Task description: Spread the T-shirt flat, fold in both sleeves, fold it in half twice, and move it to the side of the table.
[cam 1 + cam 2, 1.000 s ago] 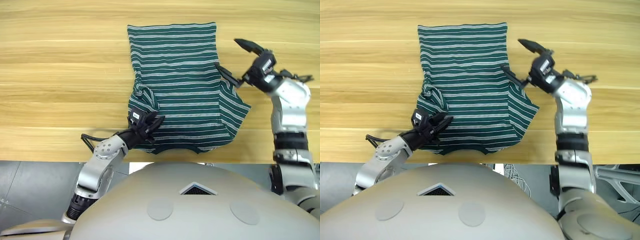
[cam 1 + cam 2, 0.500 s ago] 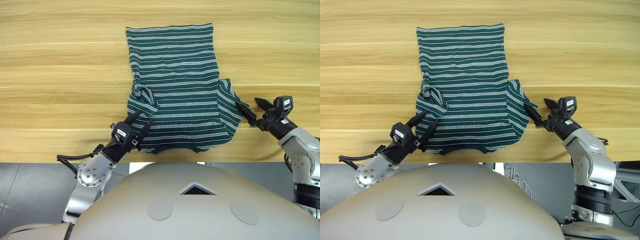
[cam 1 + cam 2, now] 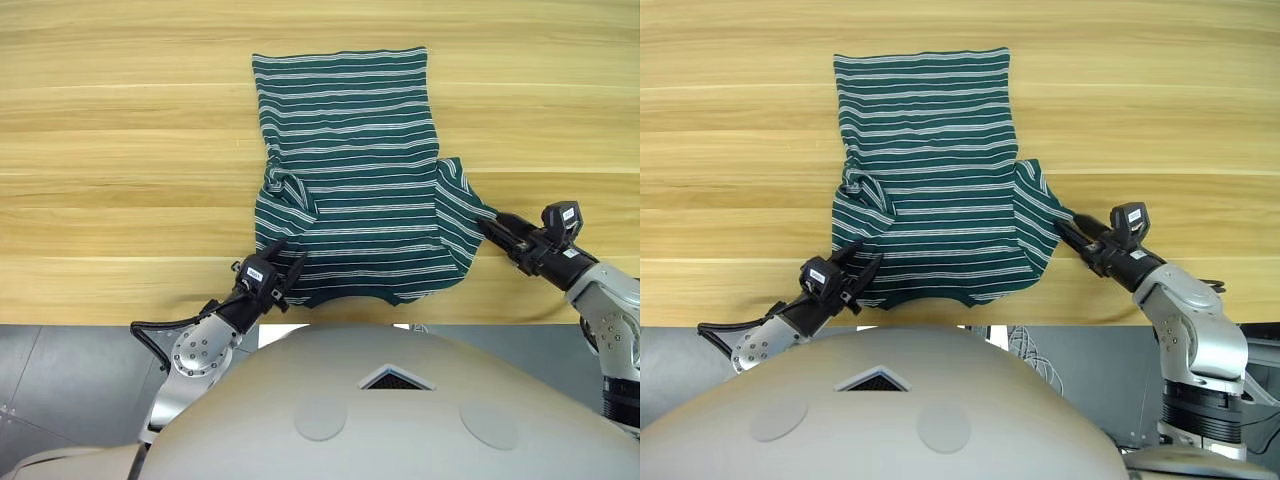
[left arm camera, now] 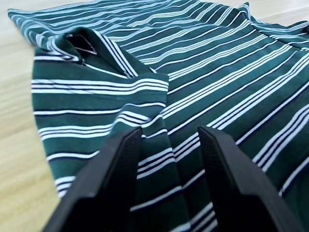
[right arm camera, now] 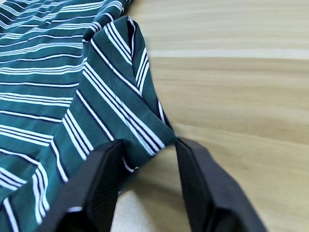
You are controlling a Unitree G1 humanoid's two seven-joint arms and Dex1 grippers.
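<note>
Dark green, white-striped cotton T-shirt (image 3: 350, 170) lies on the light wooden plank table (image 3: 120, 150), roughly centred left to right. Its straight hem (image 3: 340, 55) is at the far end and its collar end is close to the table's near edge. Body mostly flat. Left sleeve (image 3: 285, 195) is bunched and turned in over the body, with a raised crease. Right sleeve (image 3: 458, 215) is spread out, its tip sticking out to the right past the body outline. Left gripper (image 3: 282, 262) sits low at the shirt's near-left corner. In the left wrist view its black fingers (image 4: 118, 164) stand clearly apart, straddling a ridge of striped cloth without pressing on it. Right gripper (image 3: 483, 225) is at the right, its tips at the tip of the right sleeve. In the right wrist view its black fingers (image 5: 200, 179) are parted by a moderate gap, with the sleeve corner lying between them at the tips and bare wood beside it. Contact between pads and cloth cannot be confirmed. From the head views the gap looks narrow.
</note>
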